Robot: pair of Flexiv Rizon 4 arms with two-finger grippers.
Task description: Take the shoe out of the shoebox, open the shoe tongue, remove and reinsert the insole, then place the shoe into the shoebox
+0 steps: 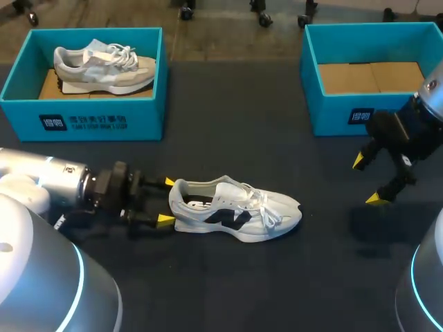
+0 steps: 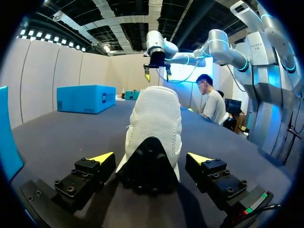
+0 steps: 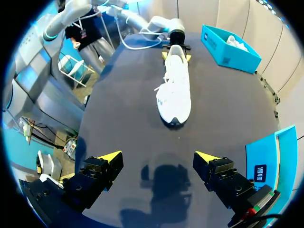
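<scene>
The left end effector [image 1: 166,200] [image 2: 151,157] is spread wide, low on the tabletop [image 1: 277,290], w/ the shoe's heel sitting btw its two fingers. The wrist view shows a gap each side, so prob. no contact yet, though the head view is too tight there to be sure. Main risk, as I judge it: if the fingers close off-centre, one pad meets the heel first and the light shoe [image 1: 235,211] [image 2: 156,123] [image 3: 174,90] skids or yaws on the smooth top instead of being clamped. Too hard a squeeze could fold the soft collar in over the insole [image 1: 201,203], making it harder to pull out. The laces [image 1: 259,200] look loosely tied and flop over the side, so they may snag a fingertip when the tongue is worked. The right end effector [image 1: 367,180] [image 3: 158,156] is also spread wide, holding nothing, above the tabletop and well apart from the toe. The shoe is upright on its sole mid-tabletop, out of any box, toe towards the right arm. It is a white low trainer w/ dark side mark, black heel patch, white laces. The empty shoebox [image 1: 332,114] stands at the far right; another box [image 1: 90,114] at far left holds a grey shoe [image 1: 104,68].
</scene>
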